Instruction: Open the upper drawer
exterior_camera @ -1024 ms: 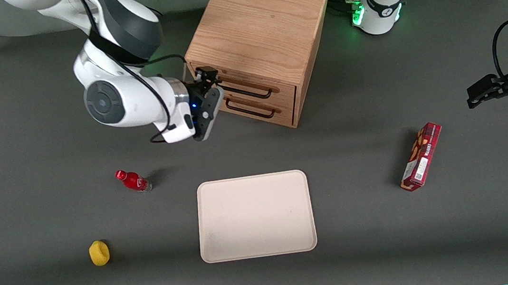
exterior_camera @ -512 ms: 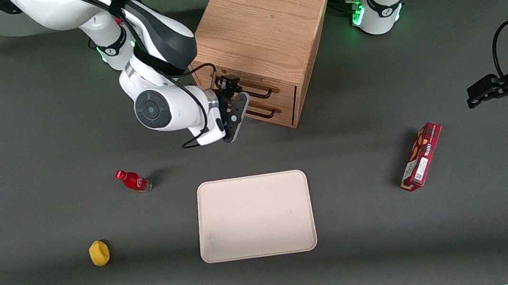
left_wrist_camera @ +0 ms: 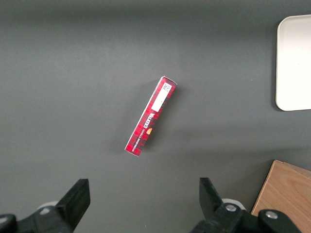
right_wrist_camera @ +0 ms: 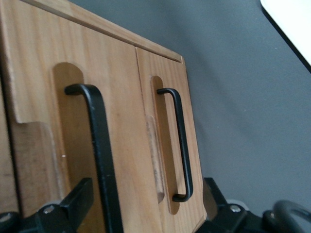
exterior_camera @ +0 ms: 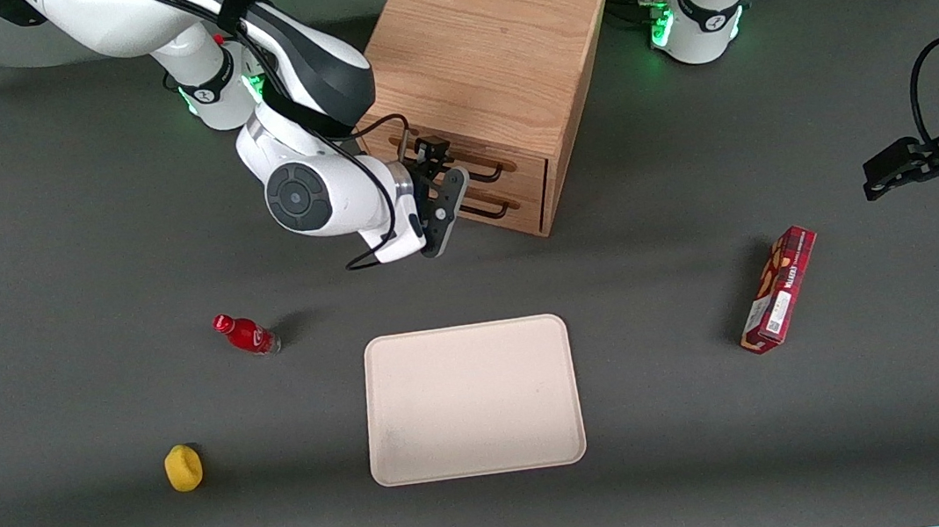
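Hovering with fingers spread, the gripper (exterior_camera: 435, 181) faces the upper drawer (exterior_camera: 458, 159) of the wooden cabinet (exterior_camera: 491, 66); its black handle (right_wrist_camera: 99, 150), long axis upright, sits left of centre

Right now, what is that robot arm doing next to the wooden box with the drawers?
It is trying to open the upper drawer of the wooden cabinet. The gripper is right in front of the drawers, with its jaws open around the upper drawer's black wire handle. Both drawers look shut, so the pull has not started. The red bottle, the lemon, the cream tray and the red snack box lie untouched on the table, nearer the front camera.
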### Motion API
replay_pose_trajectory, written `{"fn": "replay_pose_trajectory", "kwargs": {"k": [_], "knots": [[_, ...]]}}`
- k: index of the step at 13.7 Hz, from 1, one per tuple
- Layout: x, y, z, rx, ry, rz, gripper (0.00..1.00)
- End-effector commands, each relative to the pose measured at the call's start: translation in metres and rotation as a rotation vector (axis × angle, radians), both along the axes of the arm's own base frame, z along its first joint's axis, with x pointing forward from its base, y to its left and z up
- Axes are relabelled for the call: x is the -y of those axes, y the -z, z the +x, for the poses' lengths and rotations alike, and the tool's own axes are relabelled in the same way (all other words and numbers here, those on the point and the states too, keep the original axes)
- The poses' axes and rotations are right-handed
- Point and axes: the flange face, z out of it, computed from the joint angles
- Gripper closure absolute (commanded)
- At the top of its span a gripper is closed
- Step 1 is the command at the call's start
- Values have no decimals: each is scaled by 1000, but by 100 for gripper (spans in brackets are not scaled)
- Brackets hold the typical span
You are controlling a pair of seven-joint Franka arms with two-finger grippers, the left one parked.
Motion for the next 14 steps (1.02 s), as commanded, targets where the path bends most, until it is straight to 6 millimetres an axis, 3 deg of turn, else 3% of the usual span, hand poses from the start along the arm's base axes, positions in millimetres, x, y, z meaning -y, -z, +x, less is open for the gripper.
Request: {"fn": "replay_pose_trajectory", "kwargs": {"k": [1, 9, 14], "knots": [[-4, 18, 6, 32, -11, -4, 0], [9, 25, 69, 73, 36, 22, 0], [36, 22, 110, 40, 41, -13, 0]]}}
